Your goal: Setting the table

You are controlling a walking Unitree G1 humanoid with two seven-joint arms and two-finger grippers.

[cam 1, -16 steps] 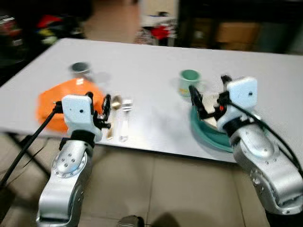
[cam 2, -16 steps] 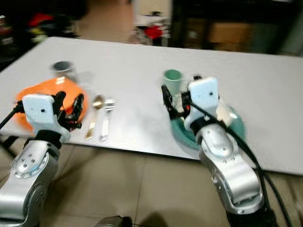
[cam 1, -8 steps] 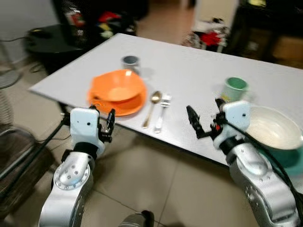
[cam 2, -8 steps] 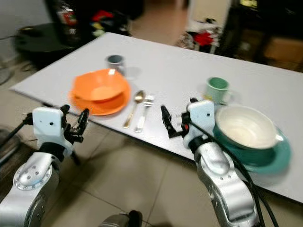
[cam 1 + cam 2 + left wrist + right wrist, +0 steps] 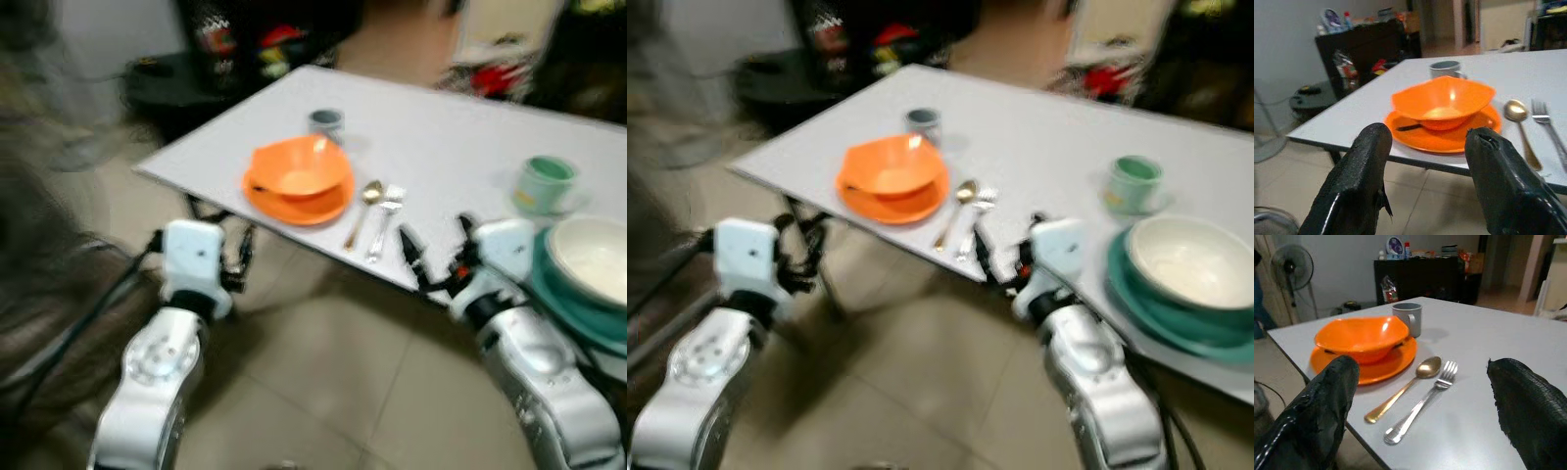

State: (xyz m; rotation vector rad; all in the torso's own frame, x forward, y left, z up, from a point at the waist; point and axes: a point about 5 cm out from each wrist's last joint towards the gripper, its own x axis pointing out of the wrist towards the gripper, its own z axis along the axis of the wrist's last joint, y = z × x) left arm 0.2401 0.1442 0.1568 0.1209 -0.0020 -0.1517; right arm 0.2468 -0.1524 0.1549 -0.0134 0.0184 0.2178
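A white table (image 5: 441, 147) holds an orange bowl (image 5: 299, 176) on an orange plate (image 5: 1449, 139), with a grey cup (image 5: 325, 122) behind it. A gold spoon (image 5: 1405, 387) and a silver fork (image 5: 1422, 404) lie side by side to the plate's right. Further right stand a green mug (image 5: 544, 184) and a white bowl (image 5: 1190, 259) on a teal plate (image 5: 1161, 313). My left gripper (image 5: 243, 262) hangs open over the floor, off the table's near-left edge. At the near edge by the cutlery handles, my right gripper (image 5: 436, 259) is open and empty.
Tiled floor (image 5: 323, 372) lies in front of the table, whose dark leg (image 5: 818, 264) shows below the corner. A low black cabinet (image 5: 1420, 276) and a standing fan (image 5: 1295, 267) are beyond the table's left end. Clutter sits at the far side of the room.
The whole view has swung and drawn back, so the table now sits further right and away. Both grippers, earlier over the tabletop, are now at or off its near edge, still open.
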